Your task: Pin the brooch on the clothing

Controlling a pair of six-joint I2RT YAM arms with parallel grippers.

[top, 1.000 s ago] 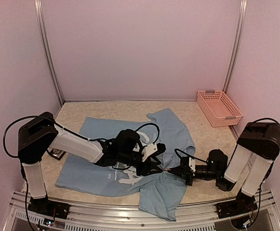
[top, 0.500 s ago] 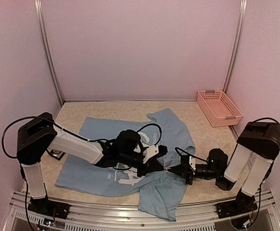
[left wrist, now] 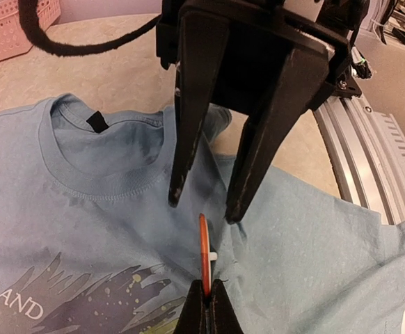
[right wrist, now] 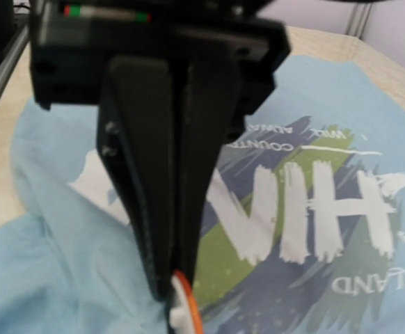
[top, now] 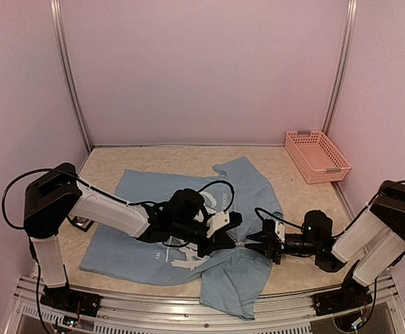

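The light blue T-shirt (top: 136,198) lies flat on the table with its print facing up, and it also fills the left wrist view (left wrist: 314,236) and the right wrist view (right wrist: 56,243). My left gripper (top: 228,235) (left wrist: 208,298) is shut on the brooch (left wrist: 203,259), a thin orange disc with a white back piece, held edge-on just above the cloth below the collar. The brooch also shows in the right wrist view (right wrist: 186,309). My right gripper (top: 253,243) (left wrist: 204,205) faces it with its fingers open, their tips either side of the brooch's top edge.
A pink basket (top: 317,156) stands at the back right of the table. The metal rail (left wrist: 376,153) runs along the table's near edge. The shirt's near-right sleeve (top: 234,285) hangs folded toward that edge.
My right arm's upper links have dropped lower and swung out to the right, while its gripper stayed close to the left one. The left arm has hardly moved.
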